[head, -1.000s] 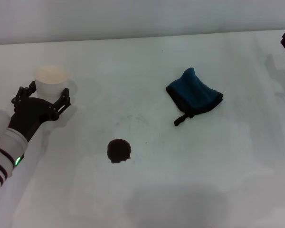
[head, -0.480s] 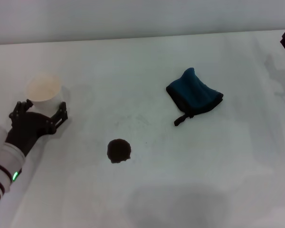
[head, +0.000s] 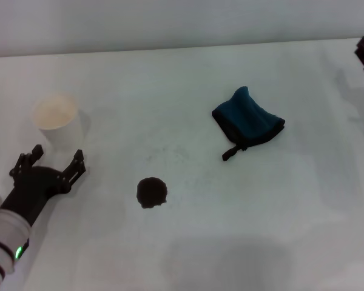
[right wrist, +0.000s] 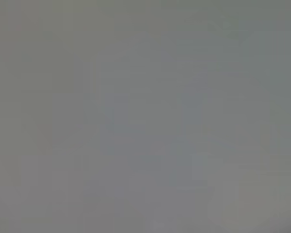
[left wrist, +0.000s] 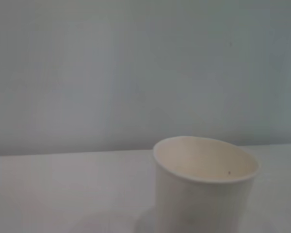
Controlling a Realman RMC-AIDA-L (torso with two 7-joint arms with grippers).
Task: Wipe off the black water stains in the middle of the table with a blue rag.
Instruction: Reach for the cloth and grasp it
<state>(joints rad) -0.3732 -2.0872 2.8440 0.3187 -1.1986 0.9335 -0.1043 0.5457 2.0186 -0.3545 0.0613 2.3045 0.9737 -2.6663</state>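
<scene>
one dark stain [head: 151,192] marks the white table [head: 242,230] below a pale wall [head: 170,24].

I'm seeing blue rag [head: 249,123] lying bunched, well apart from black stain [head: 151,192], mid table [head: 242,230].

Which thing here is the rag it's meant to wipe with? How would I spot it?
Start at the white table and look right of its middle, beyond the black blot. The blue rag lies there crumpled: dark teal cloth with a black loop tab, nothing like the white paper cup far left.
</scene>
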